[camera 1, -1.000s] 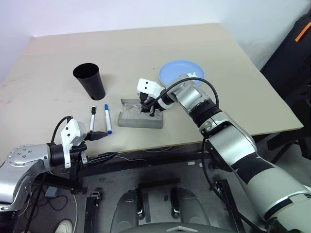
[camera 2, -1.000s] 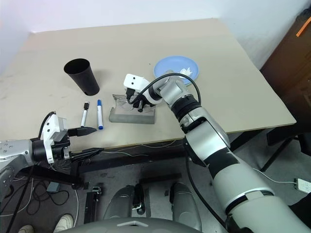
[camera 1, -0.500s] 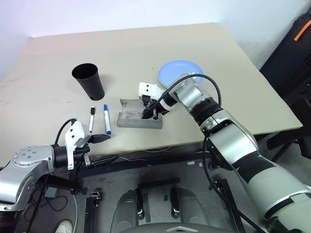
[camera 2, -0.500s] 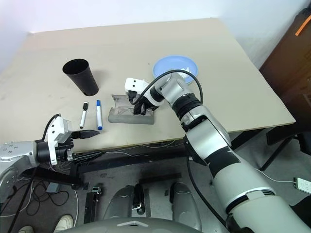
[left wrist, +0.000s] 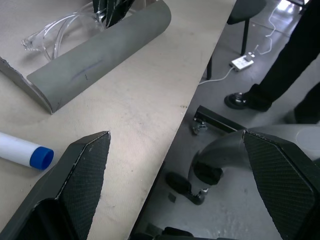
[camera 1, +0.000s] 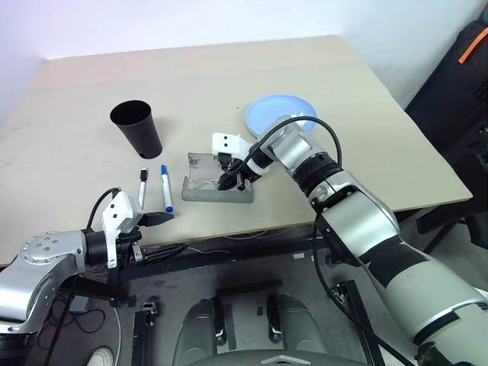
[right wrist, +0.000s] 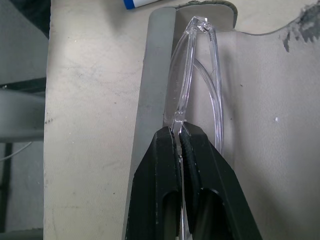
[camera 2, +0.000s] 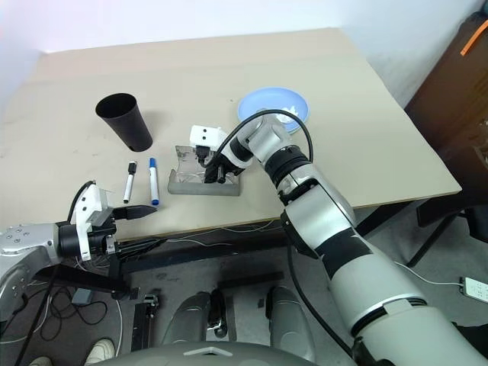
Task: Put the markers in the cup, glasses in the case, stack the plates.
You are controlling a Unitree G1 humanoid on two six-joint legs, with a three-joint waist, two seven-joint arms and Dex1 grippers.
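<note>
**Clear glasses pinched over the open grey case**

Clear plastic glasses [right wrist: 200, 90] sit between the two black fingers of the right gripper [camera 1: 231, 180], which are pressed together on the frame. In the right wrist view the see-through arms and lens run out past the fingertips, lying along the inner edge of the grey glasses case [camera 1: 218, 191]. The case is open near the table's front edge, with its lid [camera 1: 200, 168] opened out on the side away from that edge.

Just beside the case on the robot's left lie the two markers, roughly parallel and apart from each other: the blue-capped one [camera 1: 165, 186] nearer the case, the black-capped one [camera 1: 142, 187] farther out. Beyond them stands the black cup [camera 1: 137, 128], upright, well apart from the case.

A light blue plate [camera 1: 276, 113] rests on the table behind the right arm, partly covered by it.

The left gripper [camera 1: 156, 219] hangs at the table's front edge, near the markers, with its fingers spread wide and nothing between them. Its wrist view shows the blue cap, the grey case and the glasses ahead of it. Everything rests on a beige table [camera 1: 229, 76].
</note>
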